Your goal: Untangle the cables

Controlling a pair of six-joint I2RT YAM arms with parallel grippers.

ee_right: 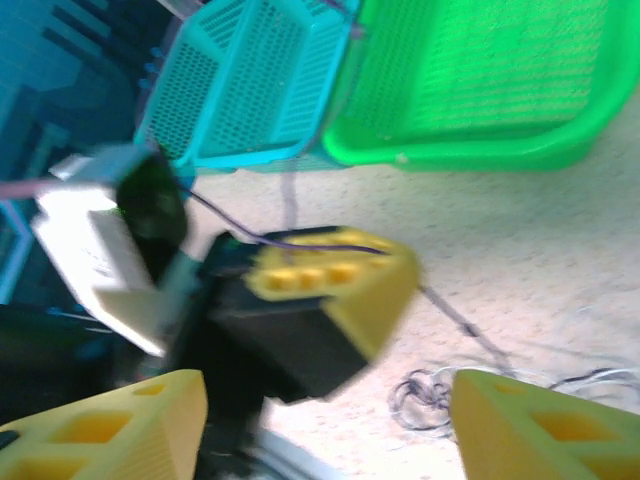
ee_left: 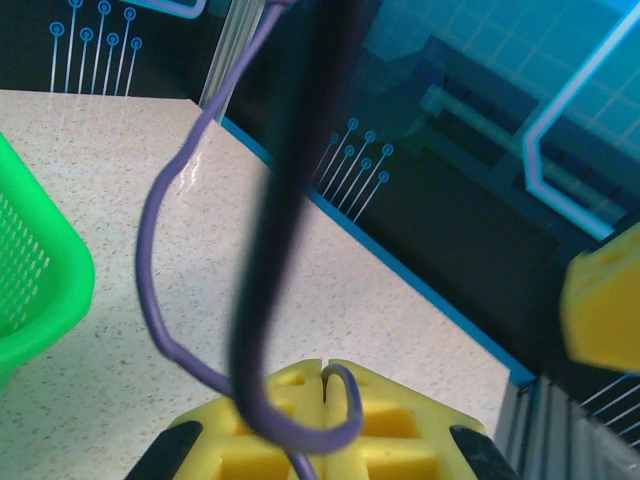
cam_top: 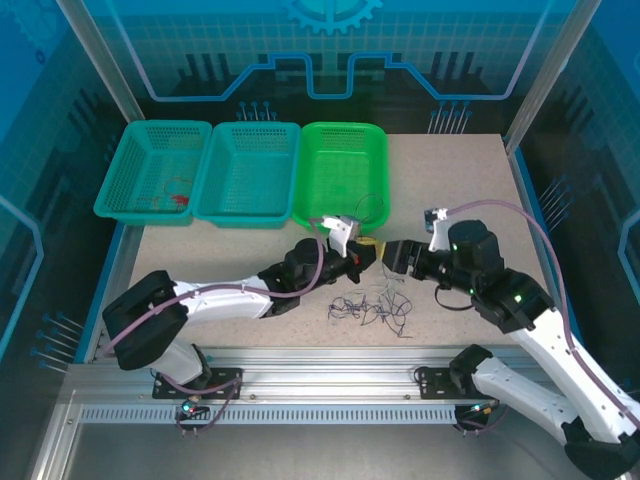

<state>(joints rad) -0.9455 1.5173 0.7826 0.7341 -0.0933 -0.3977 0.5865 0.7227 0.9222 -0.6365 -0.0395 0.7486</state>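
Right fingers spread wide facing left fingers clamped on a cable, tabletop running to its edge.

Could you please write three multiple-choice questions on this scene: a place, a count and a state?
1. Where does the cable tangle lie? A inside a basket; B on the table; C draped over the right arm.
2. How many baskets stand at the far side? A two; B three; C five.
3. The right tool is: A open; B shut on a cable; C shut on a basket rim.
Answers: B, it lies on the table before the arms; B, left teal basket, middle teal basket, green basket; A, its fingers stand wide apart.
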